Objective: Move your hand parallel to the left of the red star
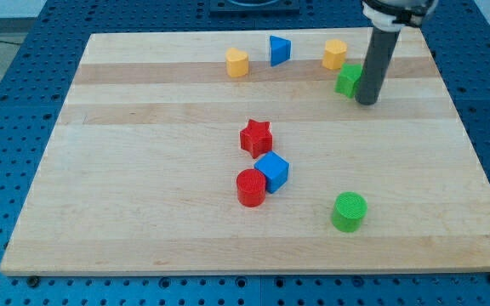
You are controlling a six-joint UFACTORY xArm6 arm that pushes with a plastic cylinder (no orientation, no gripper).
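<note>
The red star [256, 137] lies near the middle of the wooden board [143, 170]. My tip [366, 102] is at the view's upper right, far to the right of the star and above it. The tip stands just right of a green block [348, 79], close to or touching it. A blue cube [272, 172] lies just below the star, with a red cylinder [250, 188] touching its left side.
A yellow block [237, 62], a blue triangle [279, 50] and an orange block [334, 53] lie along the board's top. A green cylinder [349, 211] sits at the lower right. A blue perforated table surrounds the board.
</note>
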